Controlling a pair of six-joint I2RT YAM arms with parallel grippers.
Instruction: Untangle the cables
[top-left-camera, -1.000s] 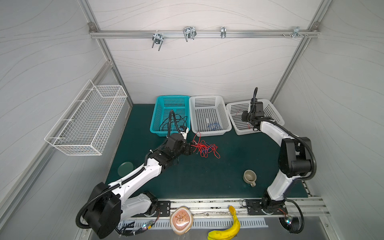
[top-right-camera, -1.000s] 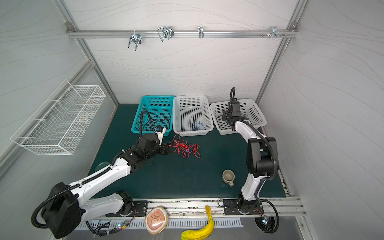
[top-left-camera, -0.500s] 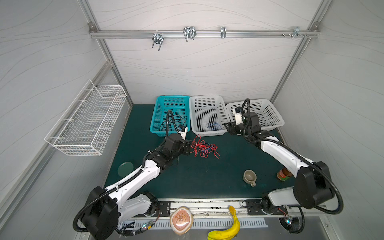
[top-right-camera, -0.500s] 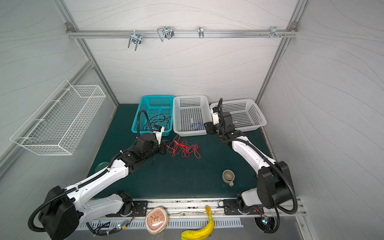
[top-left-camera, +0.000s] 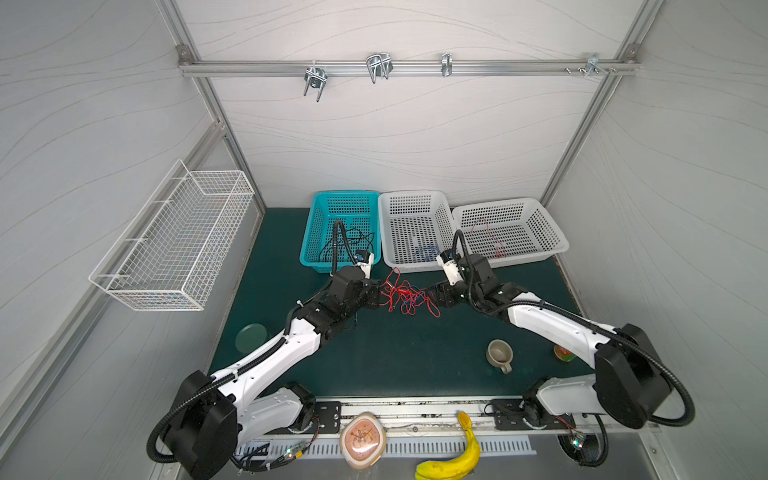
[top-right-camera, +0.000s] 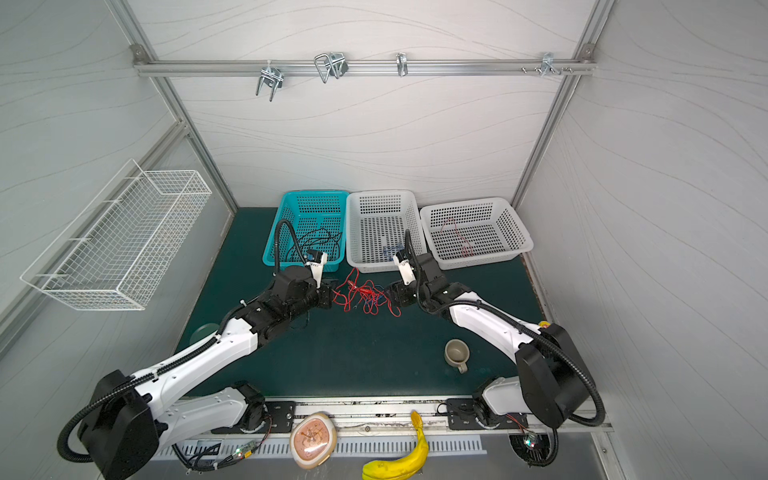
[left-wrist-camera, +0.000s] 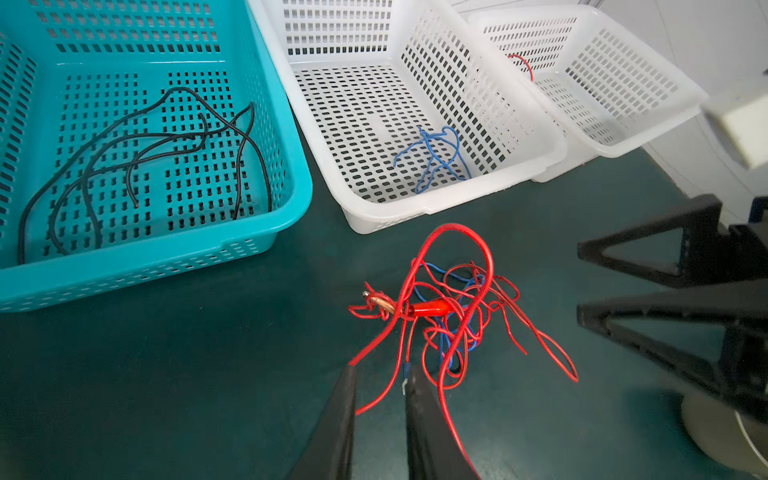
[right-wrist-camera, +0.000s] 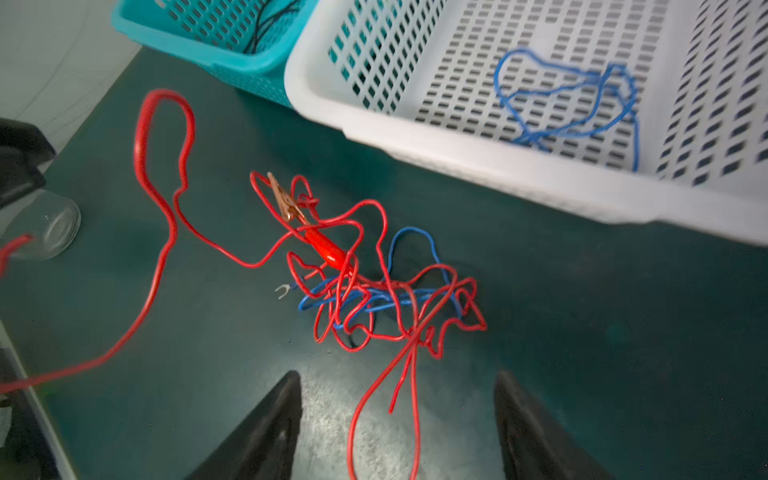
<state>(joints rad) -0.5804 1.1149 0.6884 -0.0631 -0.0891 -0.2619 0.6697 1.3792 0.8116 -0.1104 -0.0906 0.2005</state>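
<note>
Right gripper (right-wrist-camera: 397, 376) swung in from back-right corner, now wide beside tangle of thin red and blue cables (top-left-camera: 405, 295), mid green surface (top-left-camera: 374, 357), nearer back edge. Left gripper (left-wrist-camera: 381, 372) pinches red strand (left-wrist-camera: 374, 341). Grip another strand; separate slowly.

Along the back of your table (top-left-camera: 374, 357) three baskets stood side by side, the left basket (top-left-camera: 318, 220), the middle basket (top-left-camera: 388, 232) and the right basket (top-left-camera: 548, 237), each with loose wires (left-wrist-camera: 436, 153) lying in it. The cables (top-left-camera: 405, 295) lay on the table just in front of the middle basket, between your left pincer (top-left-camera: 377, 293) on their left, with one strand running between its jaws, and your right pincer (top-left-camera: 433, 296) on their right. A mug (top-left-camera: 498, 354) stood well in front of them, off to the right.
</note>
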